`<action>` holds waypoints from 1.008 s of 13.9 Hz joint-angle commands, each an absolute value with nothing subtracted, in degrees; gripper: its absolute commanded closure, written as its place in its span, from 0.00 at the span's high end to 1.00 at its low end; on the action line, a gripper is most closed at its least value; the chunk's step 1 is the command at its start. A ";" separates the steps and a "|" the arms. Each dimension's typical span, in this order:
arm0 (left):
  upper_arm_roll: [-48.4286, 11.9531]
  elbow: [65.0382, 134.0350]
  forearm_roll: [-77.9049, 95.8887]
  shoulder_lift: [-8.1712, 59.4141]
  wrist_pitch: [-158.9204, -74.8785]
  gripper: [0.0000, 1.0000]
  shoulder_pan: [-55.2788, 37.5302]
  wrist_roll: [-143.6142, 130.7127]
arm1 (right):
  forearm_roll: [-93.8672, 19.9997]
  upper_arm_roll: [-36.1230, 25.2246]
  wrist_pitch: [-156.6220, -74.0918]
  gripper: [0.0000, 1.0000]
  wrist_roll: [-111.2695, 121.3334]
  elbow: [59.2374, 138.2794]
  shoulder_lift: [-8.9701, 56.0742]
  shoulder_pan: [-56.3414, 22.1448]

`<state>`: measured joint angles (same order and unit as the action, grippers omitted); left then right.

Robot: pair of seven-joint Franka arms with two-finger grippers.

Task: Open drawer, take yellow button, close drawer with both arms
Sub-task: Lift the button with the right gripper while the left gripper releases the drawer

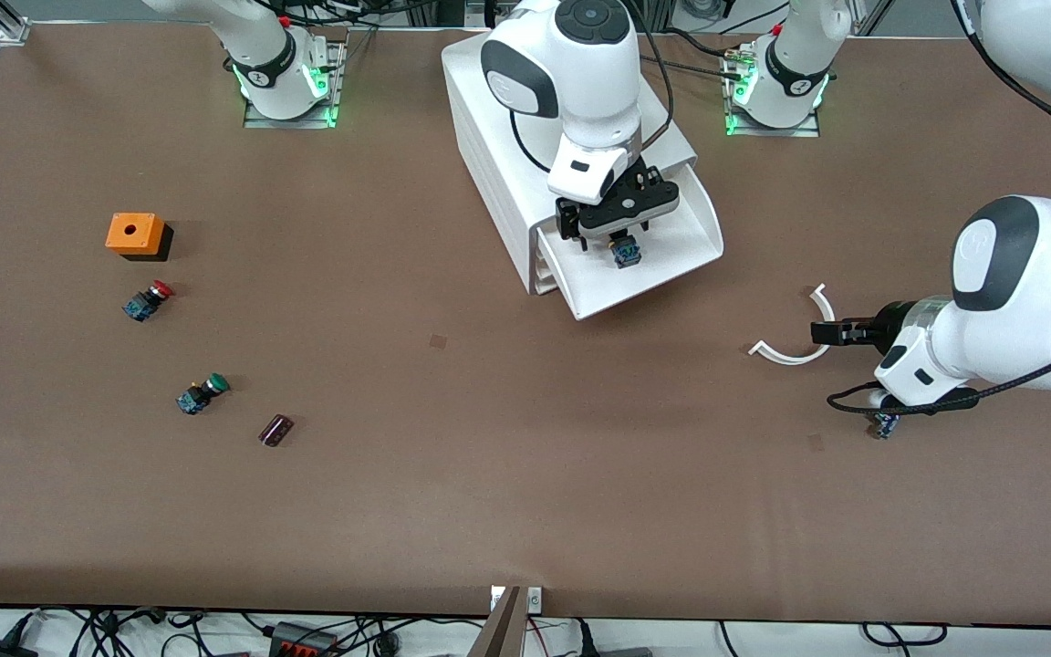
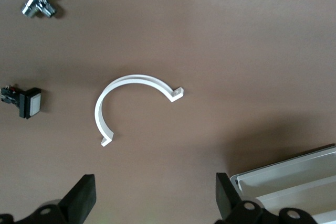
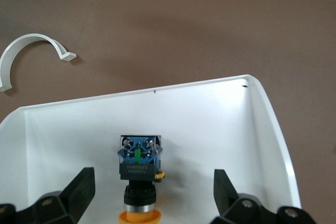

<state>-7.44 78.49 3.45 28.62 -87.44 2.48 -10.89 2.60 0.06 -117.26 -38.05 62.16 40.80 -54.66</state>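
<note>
The white cabinet (image 1: pixel 498 155) stands at the back middle of the table. Its top drawer (image 1: pixel 681 260) is pulled out. The button (image 1: pixel 626 250) lies in the drawer, blue-and-black body showing. In the right wrist view the button (image 3: pixel 139 169) lies on the drawer floor (image 3: pixel 210 129), orange cap toward the wrist. My right gripper (image 1: pixel 615 235) hangs over the drawer, open, its fingers either side of the button (image 3: pixel 152 184) and apart from it. My left gripper (image 1: pixel 825 330) is open and empty (image 2: pixel 156 198), high over the table toward the left arm's end, beside a white curved piece (image 1: pixel 795 351).
An orange box (image 1: pixel 135 234), a red-capped button (image 1: pixel 148 300), a green-capped button (image 1: pixel 202 393) and a small dark part (image 1: pixel 275 430) lie toward the right arm's end. A small part (image 1: pixel 884 424) lies under the left arm. The left wrist view shows a white-capped switch (image 2: pixel 26 102) and a metal fitting (image 2: pixel 39 3).
</note>
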 commanded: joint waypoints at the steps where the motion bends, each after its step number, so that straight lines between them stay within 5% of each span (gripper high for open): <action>1: -6.68 76.82 2.37 28.83 -87.45 1.00 2.63 -11.51 | 3.60 -0.35 -119.08 1.00 -41.91 59.77 42.97 -55.37; 7: -6.42 76.46 1.85 29.09 -87.45 1.00 1.85 -14.15 | 3.52 -0.26 -121.20 0.99 -42.80 59.77 45.44 -55.72; 12: -6.42 76.55 1.85 29.09 -87.54 1.00 2.02 -14.24 | 3.08 0.00 -121.73 0.74 -42.89 59.77 45.88 -55.72; 14: -6.42 76.64 1.85 29.18 -87.63 1.00 2.02 -14.33 | 2.90 0.09 -121.55 0.56 -42.89 59.77 45.79 -55.72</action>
<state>-6.61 77.70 3.36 28.66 -87.70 2.38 -13.41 2.60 0.06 -121.94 -41.58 62.01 44.65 -55.37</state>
